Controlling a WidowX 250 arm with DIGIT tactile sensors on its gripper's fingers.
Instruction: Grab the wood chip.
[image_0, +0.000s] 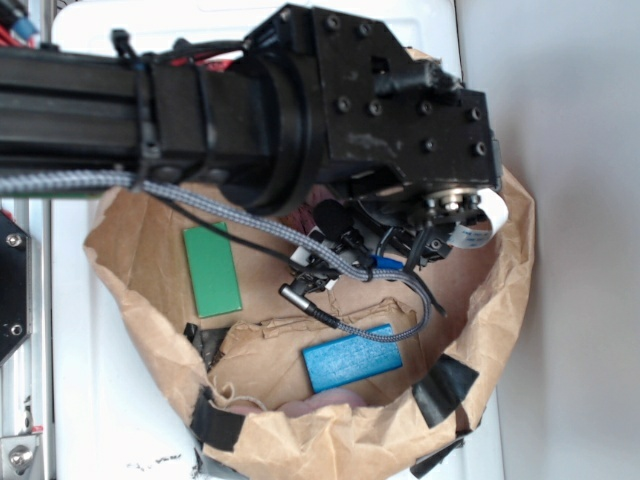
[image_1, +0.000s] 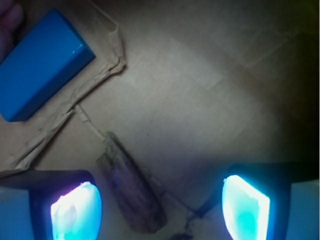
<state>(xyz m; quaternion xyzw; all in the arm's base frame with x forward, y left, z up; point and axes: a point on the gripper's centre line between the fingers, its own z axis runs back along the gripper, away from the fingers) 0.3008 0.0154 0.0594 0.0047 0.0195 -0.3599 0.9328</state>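
Though arm hides it outside, wood chip between spread claw.

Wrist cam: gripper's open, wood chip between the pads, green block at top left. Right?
Not quite: the block at top left is blue, not green, as the wrist view shows. The rest holds: the gripper is open and the wood chip lies between the pads, nearer the left one.

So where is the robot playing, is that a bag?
Probably a test setup: a cut-down brown paper bag patched with black tape, sitting on a white surface. Inside lie a green block, a blue block and a wood chip, under the open gripper.
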